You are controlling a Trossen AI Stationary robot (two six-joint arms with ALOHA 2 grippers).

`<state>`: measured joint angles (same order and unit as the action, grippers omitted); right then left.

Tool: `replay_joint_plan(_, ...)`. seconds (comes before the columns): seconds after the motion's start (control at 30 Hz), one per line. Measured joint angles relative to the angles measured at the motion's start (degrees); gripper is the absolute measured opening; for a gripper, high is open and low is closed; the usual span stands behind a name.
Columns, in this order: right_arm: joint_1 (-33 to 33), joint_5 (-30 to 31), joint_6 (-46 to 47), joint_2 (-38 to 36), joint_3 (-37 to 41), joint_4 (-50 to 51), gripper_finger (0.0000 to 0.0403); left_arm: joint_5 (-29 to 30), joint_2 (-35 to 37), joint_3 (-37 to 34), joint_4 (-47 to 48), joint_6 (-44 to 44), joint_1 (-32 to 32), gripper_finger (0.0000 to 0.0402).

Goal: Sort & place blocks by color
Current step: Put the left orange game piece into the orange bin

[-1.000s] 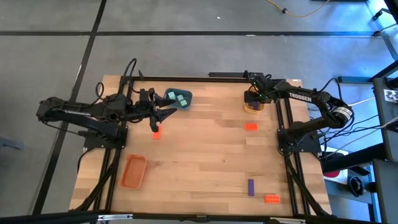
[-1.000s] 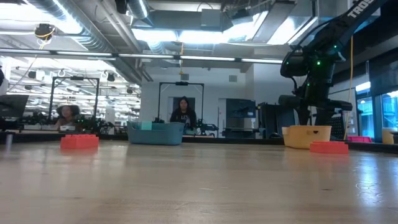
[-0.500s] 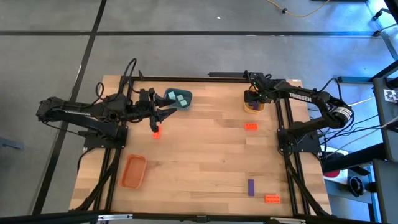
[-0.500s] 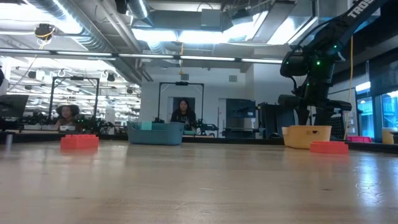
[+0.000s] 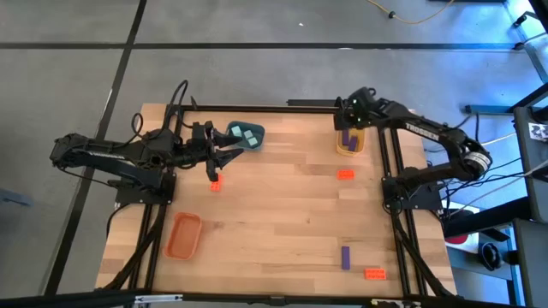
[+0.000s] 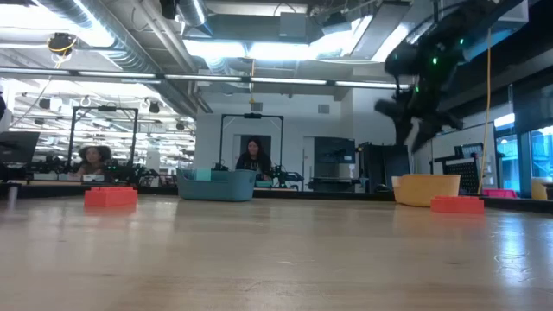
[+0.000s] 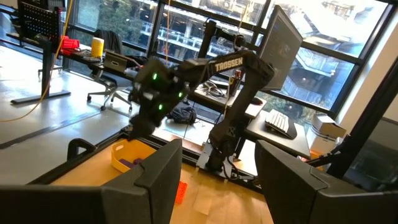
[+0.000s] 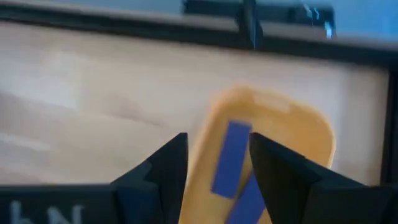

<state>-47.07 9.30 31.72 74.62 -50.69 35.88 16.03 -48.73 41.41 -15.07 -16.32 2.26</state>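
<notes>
My right gripper (image 5: pixel 348 118) hangs open above the yellow-orange tray (image 5: pixel 348 147) at the table's far right; it is blurred in the low view (image 6: pixel 413 130). Two purple blocks (image 8: pixel 231 158) lie in that tray under the open fingers. My left gripper (image 5: pixel 228 157) waits open at the far left, just beyond an orange-red block (image 5: pixel 215 180). The blue tray (image 5: pixel 246 135) holds teal-green blocks (image 5: pixel 250 134). On the bare table lie an orange-red block (image 5: pixel 345 174), a purple block (image 5: pixel 345 257) and another orange-red block (image 5: pixel 374 274).
An orange tray (image 5: pixel 183 235) sits near the table's near left corner. Dark frame rails run along both side edges. The middle of the table is bare wood. People sit in the room beyond the far edge (image 6: pixel 252 157).
My right gripper has risen from inside the yellow-orange tray and now hangs clear above it, so the purple blocks in the tray show from above. The left arm has kept still.
</notes>
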Motion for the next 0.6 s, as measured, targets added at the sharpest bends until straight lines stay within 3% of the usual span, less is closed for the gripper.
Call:
replay_joint_plan(0.17, 2.06, -2.71, -6.29, -5.33, -4.59, -1.78, 0.0174, 0.0, 0.0, 0.0, 0.0, -0.01, 0.0, 0.0194)
replay_joint_plan(0.4, 10.21, -18.26, -9.48, -14.3, -5.32, -15.64, 0.0174, 0.0, 0.0, 0.0, 0.0, 0.0, 0.02, 0.0194)
replay_joint_plan(0.6, 20.98, -29.8, -9.7, -18.26, -5.32, -26.69, 0.0174, 0.0, 0.0, 0.0, 0.0, 0.0, 0.01, 0.0194)
